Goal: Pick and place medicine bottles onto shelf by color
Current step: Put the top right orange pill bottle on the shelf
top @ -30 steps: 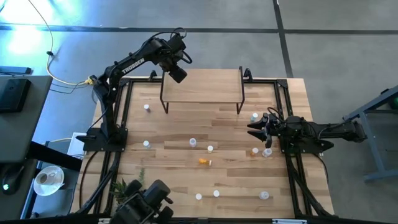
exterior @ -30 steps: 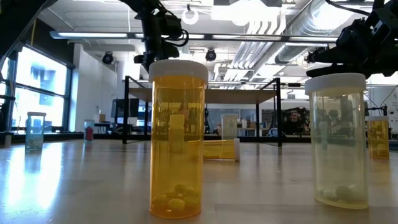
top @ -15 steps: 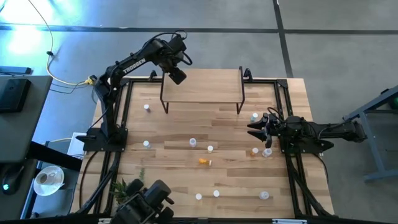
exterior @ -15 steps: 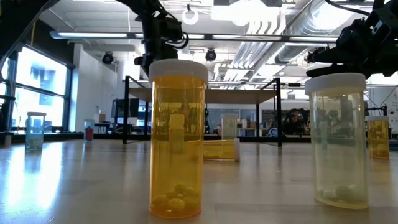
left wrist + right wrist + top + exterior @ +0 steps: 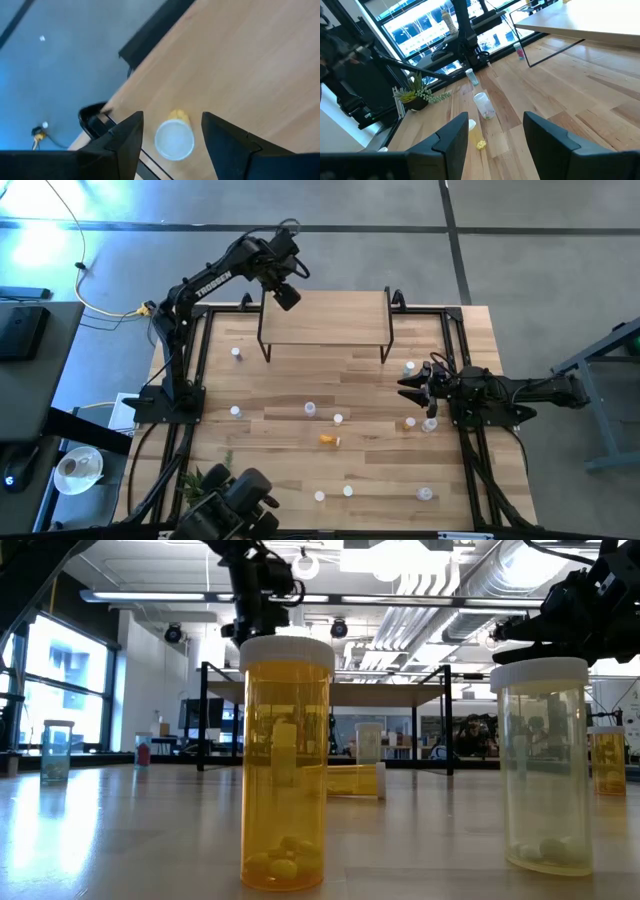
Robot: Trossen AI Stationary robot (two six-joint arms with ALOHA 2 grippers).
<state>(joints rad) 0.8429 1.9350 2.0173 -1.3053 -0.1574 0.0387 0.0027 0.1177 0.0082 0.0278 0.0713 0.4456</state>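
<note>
We have our left gripper [image 5: 285,297] raised above the back-left corner of the low light-wood shelf on thin black legs [image 5: 330,320], and through its wrist camera we look straight down on a small orange-yellow pill bottle with a white cap [image 5: 174,139] standing upright on the shelf board close to its edge. Our left fingers [image 5: 227,145] are spread wide to either side of that bottle with clear gaps, so nothing is pinched; we judge this bottle already placed. Our right gripper [image 5: 412,387] hovers near the right edge of the large wooden tabletop [image 5: 280,470], fingers spread and empty, among a small cluster of bottles: a white-capped one [image 5: 409,367] just behind it and an orange one [image 5: 410,422] with a pale one [image 5: 431,425] just in front. The other bottles remain scattered over the tabletop, including an orange bottle lying on its side [image 5: 329,440] near the middle, and in the low view a tall-looking orange bottle [image 5: 286,762] and a clear pale one [image 5: 543,762] stand nearest the camera. The main risk we see is the placed bottle's spot: it sits near the board's edge, so a sideways brush from a finger could tip it off the shelf. On the right, the crowded bottles could be knocked over if we reach in without aiming between them, and the lying bottle may roll when touched.
</note>
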